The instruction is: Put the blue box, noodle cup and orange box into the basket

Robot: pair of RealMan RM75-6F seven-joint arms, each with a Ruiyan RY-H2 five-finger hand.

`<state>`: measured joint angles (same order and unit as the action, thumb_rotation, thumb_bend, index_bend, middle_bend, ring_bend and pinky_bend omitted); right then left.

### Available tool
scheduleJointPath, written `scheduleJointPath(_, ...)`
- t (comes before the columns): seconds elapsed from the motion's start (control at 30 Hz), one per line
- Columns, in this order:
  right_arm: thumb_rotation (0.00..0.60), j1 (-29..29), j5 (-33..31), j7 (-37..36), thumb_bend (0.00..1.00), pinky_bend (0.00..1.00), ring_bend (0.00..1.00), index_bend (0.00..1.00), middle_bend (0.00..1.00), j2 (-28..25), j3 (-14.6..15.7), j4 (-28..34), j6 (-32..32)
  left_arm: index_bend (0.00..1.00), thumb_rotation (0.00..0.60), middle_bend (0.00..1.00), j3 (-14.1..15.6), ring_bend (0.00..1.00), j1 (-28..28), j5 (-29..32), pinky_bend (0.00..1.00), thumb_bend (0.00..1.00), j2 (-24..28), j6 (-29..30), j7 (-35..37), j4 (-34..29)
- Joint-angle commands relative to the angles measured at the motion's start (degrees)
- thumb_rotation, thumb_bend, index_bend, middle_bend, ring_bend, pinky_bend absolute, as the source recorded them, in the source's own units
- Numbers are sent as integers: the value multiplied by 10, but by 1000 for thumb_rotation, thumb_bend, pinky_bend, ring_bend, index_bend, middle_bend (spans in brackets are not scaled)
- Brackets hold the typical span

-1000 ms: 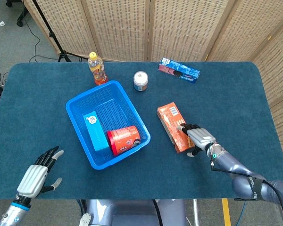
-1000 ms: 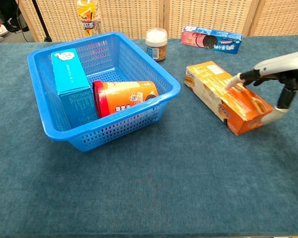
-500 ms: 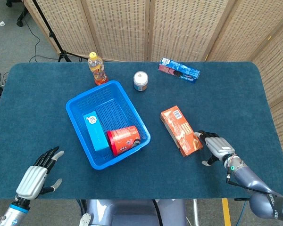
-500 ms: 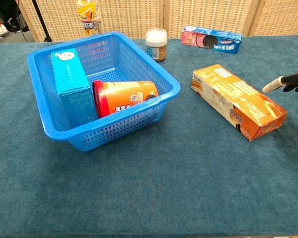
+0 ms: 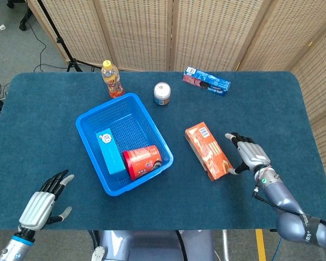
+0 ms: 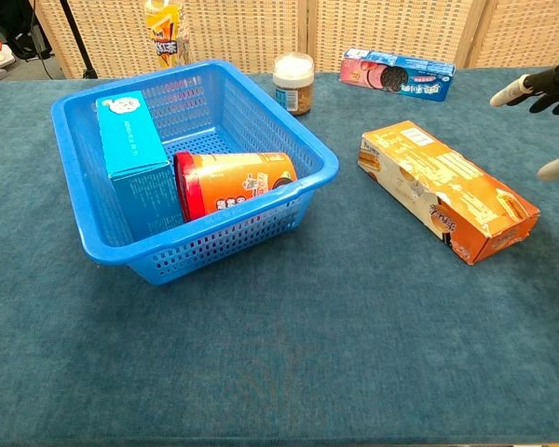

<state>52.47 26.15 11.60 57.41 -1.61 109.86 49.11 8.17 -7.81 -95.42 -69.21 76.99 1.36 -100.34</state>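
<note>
The orange box (image 5: 207,150) (image 6: 445,187) lies flat on the table, right of the blue basket (image 5: 92,126) (image 6: 79,140). Inside the basket stand the light blue box (image 5: 109,150) (image 6: 130,154) and the red noodle cup (image 5: 142,161) (image 6: 233,182), the cup on its side. My right hand (image 5: 249,154) (image 6: 547,93) hovers open just right of the orange box, fingers spread, holding nothing and apart from the box. My left hand (image 5: 42,205) is open near the table's front left corner, seen only in the head view.
A drink bottle (image 5: 112,79) (image 6: 163,24) stands behind the basket. A small jar (image 5: 162,93) (image 6: 293,82) sits right of it. A blue cookie box (image 5: 206,81) (image 6: 397,74) lies at the back right. Wicker screens rise behind the table.
My right hand let go of the orange box, pulled back to the right, then rose with fingers spread. The box shifted slightly right and settled. The left hand stayed put.
</note>
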Motion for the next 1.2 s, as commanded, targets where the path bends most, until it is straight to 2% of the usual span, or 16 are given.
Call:
scheduleJointPath(0.03, 600, 67, -200, 57, 229, 0, 0, 26, 0, 50, -29, -9, 36, 76, 600, 0, -1, 4, -3, 5, 126, 311, 0, -5, 8, 3)
scheduleJointPath(0.17, 600, 95, -264, 105, 212, 0, 0, 24, 0, 84, -24, -42, 49, 76, 600, 0, -5, 4, -4, 12, 127, 310, 1, -8, 20, 7)
scheduleJointPath(0.33, 600, 110, -344, 121, 208, 0, 0, 13, 0, 97, -41, -54, 39, 76, 600, 0, -5, 3, -7, 19, 127, 312, 0, -16, 28, 11)
scheduleJointPath(0.47, 600, 120, -353, 145, 206, 0, 0, 7, 0, 115, -43, -58, 64, 76, 600, 0, -3, 4, -9, 19, 127, 312, -1, -22, 31, 12)
scheduleJointPath(0.83, 600, 134, -396, 187, 185, 0, 0, 0, 0, 172, -83, -79, 122, 76, 600, 0, -2, 3, -13, 20, 126, 313, 2, -27, 52, 12)
scheduleJointPath(1.2, 600, 150, -493, 257, 184, 0, 0, 0, 0, 217, -137, -110, 157, 76, 600, 0, 1, 4, -18, 19, 127, 313, 5, -33, 79, 17)
